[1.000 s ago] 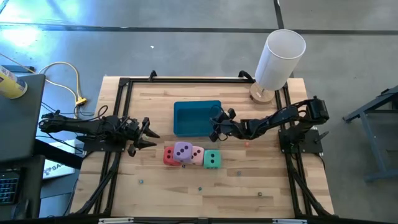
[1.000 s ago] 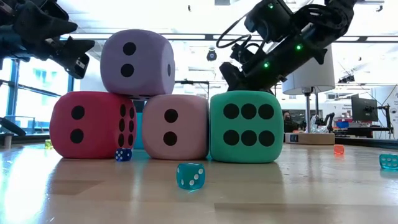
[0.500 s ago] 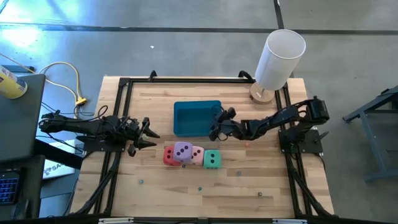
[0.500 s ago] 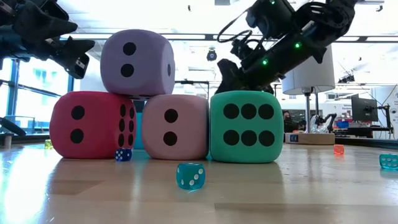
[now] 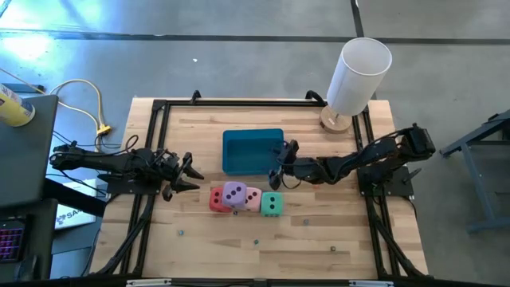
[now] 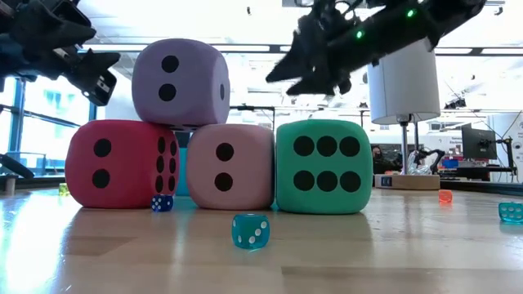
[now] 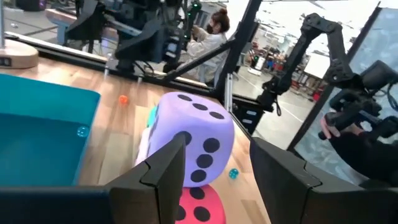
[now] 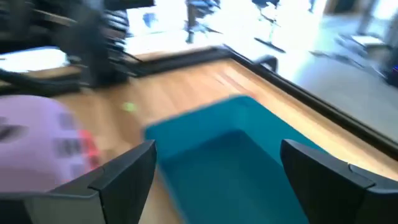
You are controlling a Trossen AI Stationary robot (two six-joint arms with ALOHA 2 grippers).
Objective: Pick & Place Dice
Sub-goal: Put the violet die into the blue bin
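Since a second ago, the right gripper (image 5: 280, 171) has risen, so that in the low view it now appears higher, still behind the dice. Its fingers are spread wide and hold nothing. The left gripper (image 5: 189, 174) has not moved; it waits at the left of the table, fingers also apart and empty, aimed toward the dice.

All four big dice sit together near the middle of the table, just nearer than the blue tray (image 5: 237, 143). The red die (image 5: 217, 199), pink die (image 5: 252, 198) and teal die (image 5: 272, 204) form a row on the wood, with a small gap between the red and the pink. The purple die (image 5: 234, 192) rests on top, bridging the red and the pink. None is in the tray yet, so the task appears barely begun. The right gripper's open stance behind the row suggests it is lining up for a first pick, probably the teal die.

The overhead view gives the layout: tray far, dice near, one arm either side. Only the low view shows the stacking clearly, and that the right gripper is higher than the dice, not touching. It also shows small dice (image 6: 250, 230) lying on the table in front. The left wrist view shows the purple die between that arm's fingers' line of sight, with the red die under it. The right wrist view shows the tray's hollow inside.
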